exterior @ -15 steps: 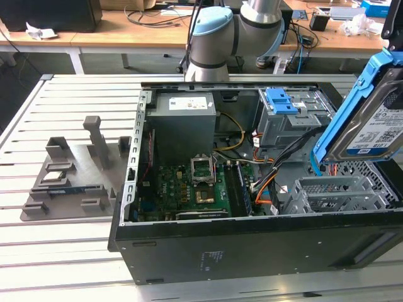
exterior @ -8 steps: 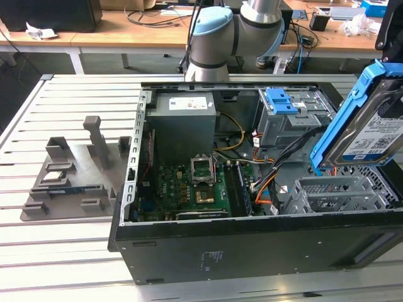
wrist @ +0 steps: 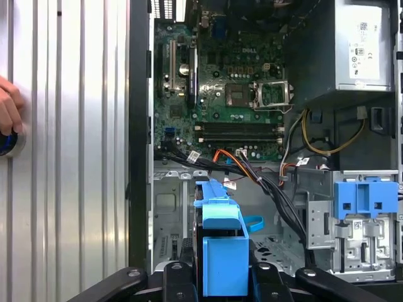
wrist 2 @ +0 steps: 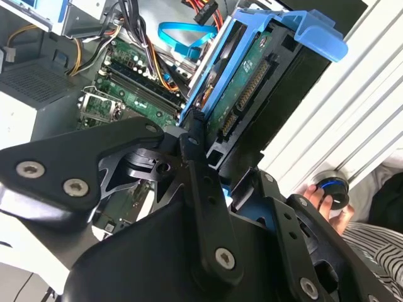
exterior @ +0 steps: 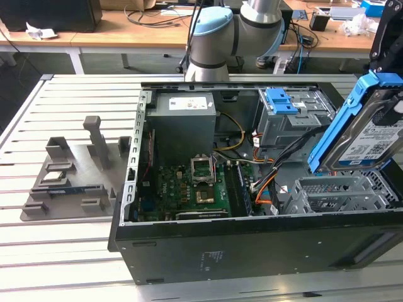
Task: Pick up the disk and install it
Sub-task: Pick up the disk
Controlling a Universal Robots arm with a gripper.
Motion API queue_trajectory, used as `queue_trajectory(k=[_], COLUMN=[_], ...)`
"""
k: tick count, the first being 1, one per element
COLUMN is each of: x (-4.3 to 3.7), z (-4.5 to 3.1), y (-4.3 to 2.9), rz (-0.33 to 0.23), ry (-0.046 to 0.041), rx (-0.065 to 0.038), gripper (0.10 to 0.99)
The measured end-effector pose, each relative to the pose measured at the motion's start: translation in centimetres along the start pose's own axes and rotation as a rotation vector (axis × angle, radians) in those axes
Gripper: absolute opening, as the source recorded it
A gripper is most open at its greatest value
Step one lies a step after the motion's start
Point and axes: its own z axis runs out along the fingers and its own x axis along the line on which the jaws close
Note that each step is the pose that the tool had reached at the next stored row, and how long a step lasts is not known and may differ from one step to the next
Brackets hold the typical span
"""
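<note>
Holds the disk (exterior: 371, 135) tilted above the drive cage (exterior: 340, 192) at the exterior view's right of the open computer case (exterior: 252, 245), with the gripper (wrist: 223, 277) clamped tight on its blue carrier. Risks snagging the loose cables (wrist: 264, 182) just beside the cage, or jamming crooked if lowered at this tilt.

disk (exterior: 373, 139) above case (exterior: 252, 251), exterior view's right end | fixture plate (exterior: 66, 189) beside case, exterior view's left

Drive cage (exterior: 334, 195) under disk (exterior: 371, 135) open on top; cable bundle (exterior: 286, 154) crowds its side twd mobo (exterior: 182, 185).
</note>
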Motion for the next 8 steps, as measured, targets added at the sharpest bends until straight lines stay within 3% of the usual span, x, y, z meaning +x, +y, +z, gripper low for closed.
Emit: queue_trajectory(k=[5,6,8], x=[0.05,0.17,0.56], z=[0.59,1.43,1.67], y=[-0.02,-0.05,-0.06], rz=[0.0,0.0,0.0], ry=[0.0001,0.0001,0.0003], rx=[0.0,0.0,0.0], gripper=[0.365,0.365,0.365])
